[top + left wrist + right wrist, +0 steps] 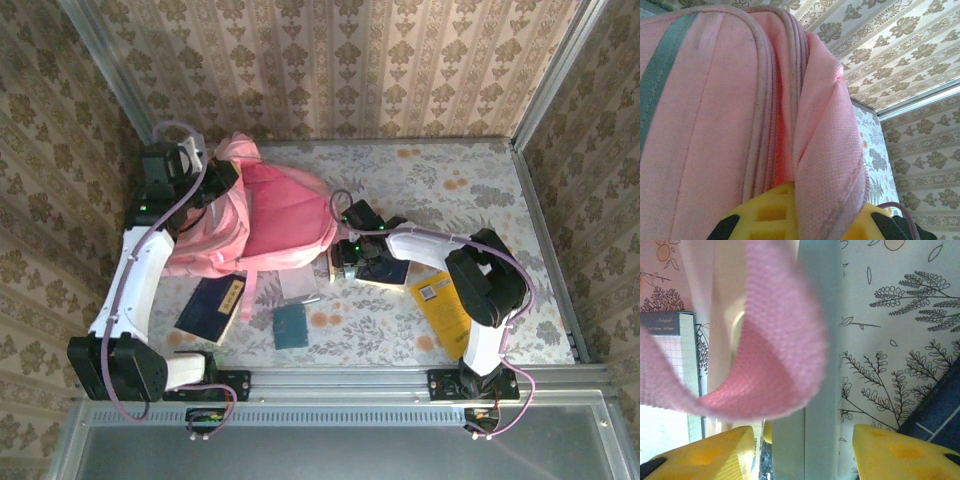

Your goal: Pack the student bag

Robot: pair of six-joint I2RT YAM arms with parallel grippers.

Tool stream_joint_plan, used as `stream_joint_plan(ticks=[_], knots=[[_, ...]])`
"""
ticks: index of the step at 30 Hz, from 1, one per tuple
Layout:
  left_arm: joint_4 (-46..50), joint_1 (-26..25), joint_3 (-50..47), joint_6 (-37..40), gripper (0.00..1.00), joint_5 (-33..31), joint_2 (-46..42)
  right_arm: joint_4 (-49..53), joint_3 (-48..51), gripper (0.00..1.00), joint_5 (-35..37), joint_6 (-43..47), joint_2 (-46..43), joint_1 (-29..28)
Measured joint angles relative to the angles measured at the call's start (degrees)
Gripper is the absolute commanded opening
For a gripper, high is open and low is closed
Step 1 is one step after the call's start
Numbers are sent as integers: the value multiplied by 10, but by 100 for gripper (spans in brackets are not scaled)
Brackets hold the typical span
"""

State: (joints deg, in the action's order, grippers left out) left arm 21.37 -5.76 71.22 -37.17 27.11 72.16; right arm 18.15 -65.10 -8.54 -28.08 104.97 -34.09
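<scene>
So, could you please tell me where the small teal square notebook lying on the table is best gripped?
Probably from straight above, jaws spanning the two side edges of the small teal square notebook: it lies flat on the floral-patterned table with bare surface on both sides, and looks narrow enough to span.

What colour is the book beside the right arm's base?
The book is yellow; top external view.
</scene>
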Motion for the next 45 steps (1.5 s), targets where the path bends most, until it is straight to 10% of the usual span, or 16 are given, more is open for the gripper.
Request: stream_joint_plan(ticks=[23, 45], knots=[[0, 2, 0, 2, 0, 5, 2, -38, 27, 31, -48, 23, -3, 25], [26, -60, 30, 20, 0, 33, 39, 17, 102, 24, 125, -34, -376, 31]])
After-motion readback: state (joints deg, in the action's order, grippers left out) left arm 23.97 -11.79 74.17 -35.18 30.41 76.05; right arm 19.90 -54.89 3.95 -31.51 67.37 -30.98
